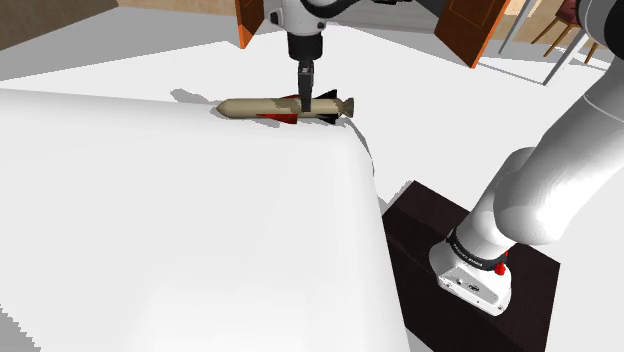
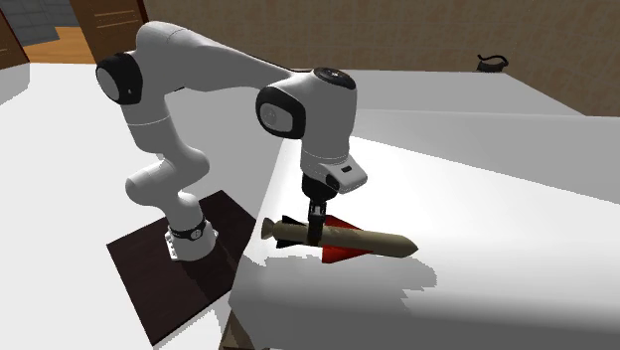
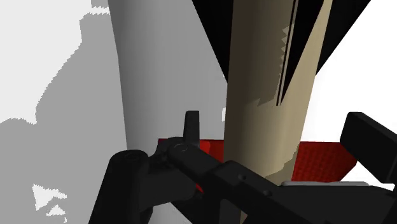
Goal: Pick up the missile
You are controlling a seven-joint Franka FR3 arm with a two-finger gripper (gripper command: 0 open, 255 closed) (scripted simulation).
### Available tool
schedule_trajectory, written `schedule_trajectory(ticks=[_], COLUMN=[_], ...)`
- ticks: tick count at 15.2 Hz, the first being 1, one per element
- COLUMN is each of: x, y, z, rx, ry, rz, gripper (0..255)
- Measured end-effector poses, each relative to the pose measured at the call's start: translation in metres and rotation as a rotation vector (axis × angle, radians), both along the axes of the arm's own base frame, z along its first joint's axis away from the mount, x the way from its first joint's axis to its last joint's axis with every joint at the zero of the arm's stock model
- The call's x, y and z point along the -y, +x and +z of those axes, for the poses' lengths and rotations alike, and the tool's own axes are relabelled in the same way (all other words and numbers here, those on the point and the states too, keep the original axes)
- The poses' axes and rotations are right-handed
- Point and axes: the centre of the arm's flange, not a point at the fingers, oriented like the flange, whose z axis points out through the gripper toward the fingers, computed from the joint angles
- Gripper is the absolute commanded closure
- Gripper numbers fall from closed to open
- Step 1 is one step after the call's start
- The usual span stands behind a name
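Observation:
The missile (image 1: 262, 107) lies on its side near the rim of the white table (image 1: 150, 220). It has a tan body, red fins at mid-length and a dark tail. My gripper (image 1: 303, 93) points straight down onto it just ahead of the tail. In the second exterior view one black finger (image 2: 316, 227) crosses in front of the missile (image 2: 368, 240). The wrist view has the tan body (image 3: 267, 95) running between my gripper (image 3: 248, 153) fingers, which stand apart on either side of it with gaps showing. It is open.
The table's rounded edge (image 1: 365, 160) drops off close beside the missile, toward the dark stand (image 1: 440, 250). Brown wooden furniture (image 1: 465, 30) stands behind the table. A small dark object (image 2: 492, 62) sits far off on the second exterior view's right.

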Motion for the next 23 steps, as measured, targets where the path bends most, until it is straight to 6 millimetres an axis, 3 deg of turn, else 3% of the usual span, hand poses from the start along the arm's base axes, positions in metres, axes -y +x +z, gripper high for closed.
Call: schedule_trajectory(ticks=[4,5,16,23], x=[-0.001,-0.001,0.0,0.0], y=[0.0,0.001,0.001,0.0], z=[-0.021,-0.023,-0.022,0.012], rx=[-0.001,-0.001,0.0,-0.001], ry=[0.0,0.0,0.0,0.0], rz=[0.002,0.002,0.002,0.002], gripper=[0,255,255,255])
